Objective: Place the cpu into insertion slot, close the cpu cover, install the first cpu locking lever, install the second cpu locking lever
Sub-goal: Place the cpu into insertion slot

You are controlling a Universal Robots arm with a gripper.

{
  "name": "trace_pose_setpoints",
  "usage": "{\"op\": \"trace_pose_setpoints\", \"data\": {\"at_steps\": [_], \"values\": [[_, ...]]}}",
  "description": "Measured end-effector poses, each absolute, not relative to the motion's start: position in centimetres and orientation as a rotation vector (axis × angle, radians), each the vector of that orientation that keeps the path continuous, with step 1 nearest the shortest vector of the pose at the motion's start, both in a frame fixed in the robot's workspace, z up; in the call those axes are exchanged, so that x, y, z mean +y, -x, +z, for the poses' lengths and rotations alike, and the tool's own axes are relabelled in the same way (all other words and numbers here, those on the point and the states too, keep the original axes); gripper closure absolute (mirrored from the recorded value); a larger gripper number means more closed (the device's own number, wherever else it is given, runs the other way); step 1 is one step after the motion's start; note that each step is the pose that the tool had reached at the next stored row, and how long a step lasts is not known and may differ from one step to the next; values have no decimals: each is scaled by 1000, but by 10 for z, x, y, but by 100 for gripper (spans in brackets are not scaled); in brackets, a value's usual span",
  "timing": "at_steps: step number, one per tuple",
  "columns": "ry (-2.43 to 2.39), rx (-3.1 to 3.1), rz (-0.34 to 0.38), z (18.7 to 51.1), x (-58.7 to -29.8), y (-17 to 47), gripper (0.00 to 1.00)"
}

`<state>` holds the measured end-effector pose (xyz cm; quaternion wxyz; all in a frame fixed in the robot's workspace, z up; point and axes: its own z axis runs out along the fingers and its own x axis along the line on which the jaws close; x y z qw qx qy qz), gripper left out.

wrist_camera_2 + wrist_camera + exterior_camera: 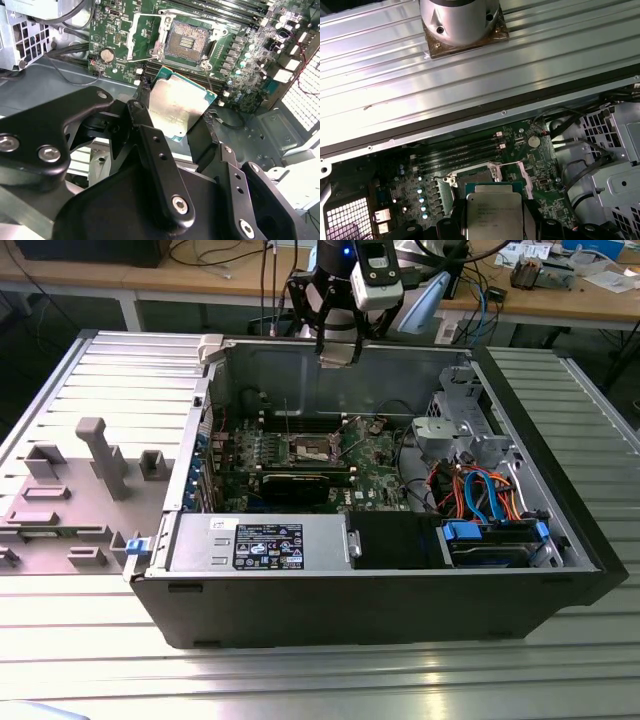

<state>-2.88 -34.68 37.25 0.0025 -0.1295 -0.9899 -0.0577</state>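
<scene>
The gripper (176, 117) clamped the cpu (175, 100) by two edges, hovering well above the slot (189, 41); a tilted or offset landing risked bending its contacts.

bright light glares off the ribbed metal table (400, 680), while the computer case (300, 370) is shadowed inside.

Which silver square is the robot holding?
The cpu: the solid silver square clamped in the gripper. The windowed cpu cover lies open beside the insertion slot.
</scene>
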Motion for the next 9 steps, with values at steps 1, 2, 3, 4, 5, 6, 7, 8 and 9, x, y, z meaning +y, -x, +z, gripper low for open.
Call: {"op": "trace_pose_setpoints", "data": {"at_steps": [1, 2, 3, 4, 5, 6, 7, 8, 9], "values": [[407, -3105, -181, 372, -347, 29, 45], [408, -3105, -181, 372, -347, 29, 45], [409, -3105, -181, 372, -347, 29, 45], [410, -3105, -181, 372, -347, 29, 45], [411, -3104, -181, 372, -347, 29, 45], [412, -3104, -181, 372, -347, 29, 45], [413, -3104, -181, 372, -347, 29, 45], [413, -3104, -181, 372, -347, 29, 45], [414, -3104, -181, 372, -347, 29, 45]]}}
